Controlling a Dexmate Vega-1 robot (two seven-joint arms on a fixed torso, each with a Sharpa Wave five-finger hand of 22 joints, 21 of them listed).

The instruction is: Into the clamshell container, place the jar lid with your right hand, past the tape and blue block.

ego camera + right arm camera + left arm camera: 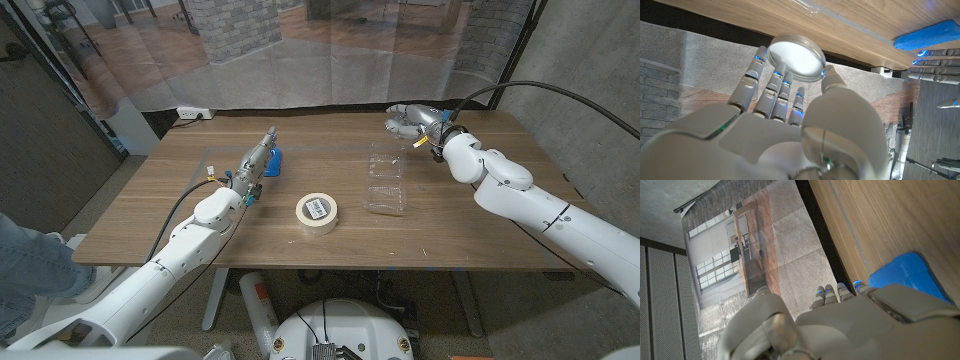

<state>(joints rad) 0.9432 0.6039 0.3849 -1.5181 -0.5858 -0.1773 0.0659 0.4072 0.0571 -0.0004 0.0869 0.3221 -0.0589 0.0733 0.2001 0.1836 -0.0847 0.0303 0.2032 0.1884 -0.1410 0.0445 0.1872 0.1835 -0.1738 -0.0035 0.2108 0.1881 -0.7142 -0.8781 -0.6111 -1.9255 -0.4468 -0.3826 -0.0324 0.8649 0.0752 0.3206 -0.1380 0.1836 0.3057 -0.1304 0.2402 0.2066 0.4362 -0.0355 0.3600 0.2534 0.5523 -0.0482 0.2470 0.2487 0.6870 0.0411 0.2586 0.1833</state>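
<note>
Silvery metal jar lid [795, 55] sits pinched between the thumb and fingertips of the right hand [410, 122], held above the far right part of the wooden table [180, 215]. Nearer the middle lies the clear clamshell container [386, 180], open, well apart from that hand. A roll of tape [317, 211] rests left of the container. The left hand [254, 163] grasps nothing, fingers straight and stretched out just beside the blue block [273, 162]

A wooden table [480, 235] stands before a translucent curtain [330, 50], with a white power strip [194, 114] at the table's back left edge.
</note>
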